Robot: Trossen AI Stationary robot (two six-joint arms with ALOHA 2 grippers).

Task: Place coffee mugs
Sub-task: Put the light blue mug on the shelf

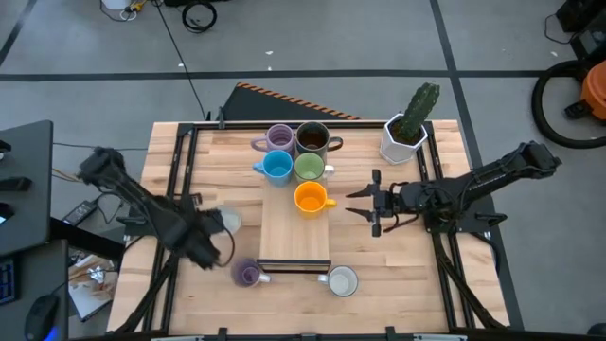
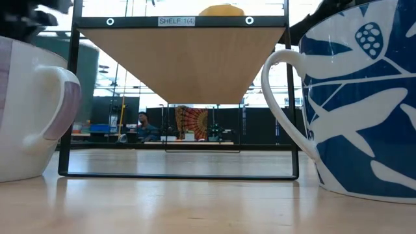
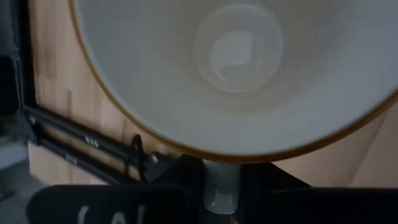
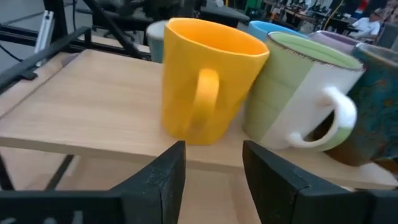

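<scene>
Five mugs sit on the raised wooden shelf [image 1: 295,232], clustered at its 12 o'clock end: purple mug [image 1: 278,138] and dark brown mug [image 1: 312,139] in the far row, blue mug [image 1: 276,168] and green mug [image 1: 309,168] next, orange mug [image 1: 310,198] alone just below the green one. Three are not shelved yet. A second purple mug [image 1: 248,275] and a white mug [image 1: 341,280] stand on the table [image 1: 398,284] at the shelf's 6 o'clock end — both untouched. The third, another white mug [image 3: 236,68], is in the left gripper [image 1: 210,239] at roughly 8 o'clock from the shelf; the left wrist view shows the fingers clamped on its handle, mug interior filling the frame, seemingly carried above the table. The right gripper [image 1: 365,206] sits at 3 o'clock of the orange mug, fingers spread and holding nothing, handle facing it in the right wrist view — looks like a finished placement, my read only. The cactus pot [image 1: 405,137] at 1 o'clock is not part of the job. Estimate: five of eight done, one in transit, two waiting; free shelf room is the 6 o'clock half.
</scene>
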